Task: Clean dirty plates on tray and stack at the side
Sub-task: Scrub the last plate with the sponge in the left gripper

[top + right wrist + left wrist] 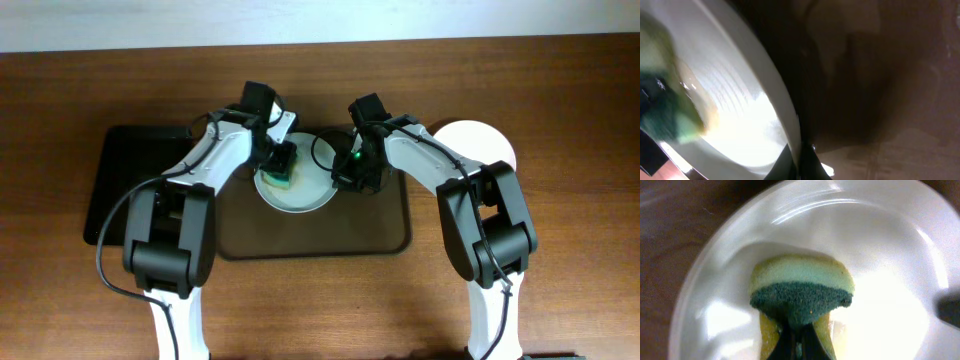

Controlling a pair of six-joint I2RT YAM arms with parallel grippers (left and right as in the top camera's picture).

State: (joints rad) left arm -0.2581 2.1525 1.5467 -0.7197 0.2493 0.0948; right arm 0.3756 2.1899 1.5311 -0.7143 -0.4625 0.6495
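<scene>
A white plate (300, 190) rests on the dark-brown tray (380, 235). My left gripper (281, 170) is shut on a yellow-and-green sponge (800, 287) and presses it on the plate's face (880, 310). My right gripper (343, 180) is shut on the plate's right rim (785, 125); the sponge shows blurred at the left of the right wrist view (670, 120). Another white plate (480, 145) lies on the table right of the tray, partly hidden by the right arm. I cannot see a third plate.
A smaller glossy black tray (120, 180) lies left of the brown tray. The table's far edge meets a white wall at the top. Both arms cross over the brown tray's upper part.
</scene>
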